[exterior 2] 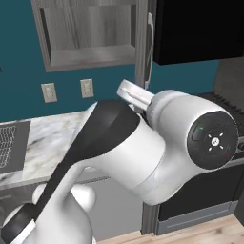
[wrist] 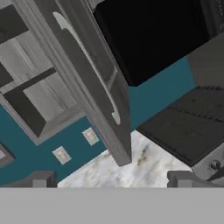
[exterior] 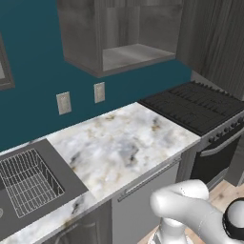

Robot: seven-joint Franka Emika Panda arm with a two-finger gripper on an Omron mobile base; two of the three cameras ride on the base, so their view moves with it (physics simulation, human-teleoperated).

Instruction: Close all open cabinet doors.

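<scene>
Overhead, one tall dark grey wood-grain cabinet door [wrist: 89, 83] swung open edge-on, two wall outlets [wrist: 90, 137], white arm raised, tool [wrist: 113, 179] released, marbled bench [exterior: 124, 143] below.

Kitchen's got a teal wall [exterior: 33, 57] with two outlets [exterior: 63, 103] on it, over a white marble counter [exterior: 119, 147]. Dark sink [exterior: 52, 159] with a wire rack [exterior: 28, 183] sits left, black stove [exterior: 195, 107] right, light wood floor [exterior: 228, 193] down below.
</scene>
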